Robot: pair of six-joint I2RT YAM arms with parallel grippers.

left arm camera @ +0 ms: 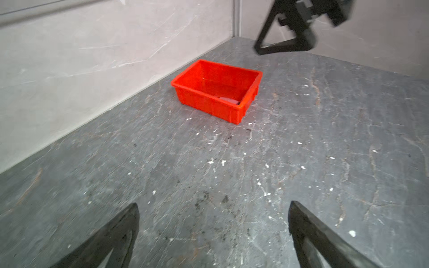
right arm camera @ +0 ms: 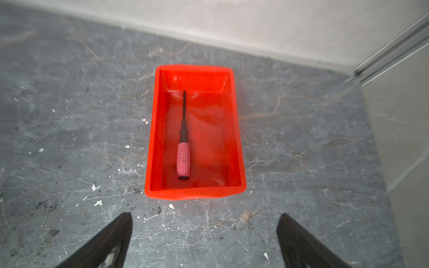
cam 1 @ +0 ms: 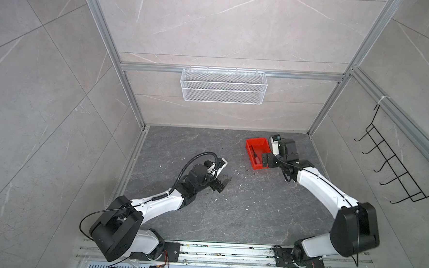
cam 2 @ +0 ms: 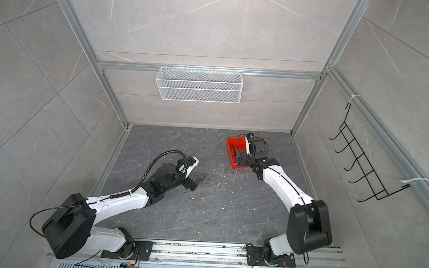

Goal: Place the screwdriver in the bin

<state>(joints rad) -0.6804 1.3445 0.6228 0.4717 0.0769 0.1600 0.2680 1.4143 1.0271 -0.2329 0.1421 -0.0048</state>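
The screwdriver [right arm camera: 183,160], with a pinkish-red handle and thin black shaft, lies flat lengthwise inside the red bin [right arm camera: 153,130]. In both top views the bin [cam 1: 258,144] [cam 2: 231,144] stands at the back right of the floor, and the screwdriver [cam 1: 254,154] shows inside it. My right gripper [right arm camera: 204,218] hangs open above the bin's near end [cam 1: 266,161], with nothing between its fingers. My left gripper [left arm camera: 213,206] [cam 1: 224,184] is open and empty low over the middle of the floor. From there the bin [left arm camera: 209,102] is well ahead.
A white wire-mesh basket [cam 1: 223,86] hangs on the back wall. A black wire hook rack [cam 1: 393,159] is mounted on the right wall. The dark stone floor [cam 1: 229,216] is speckled with white chips and dirt. Aluminium frame posts run up the corners.
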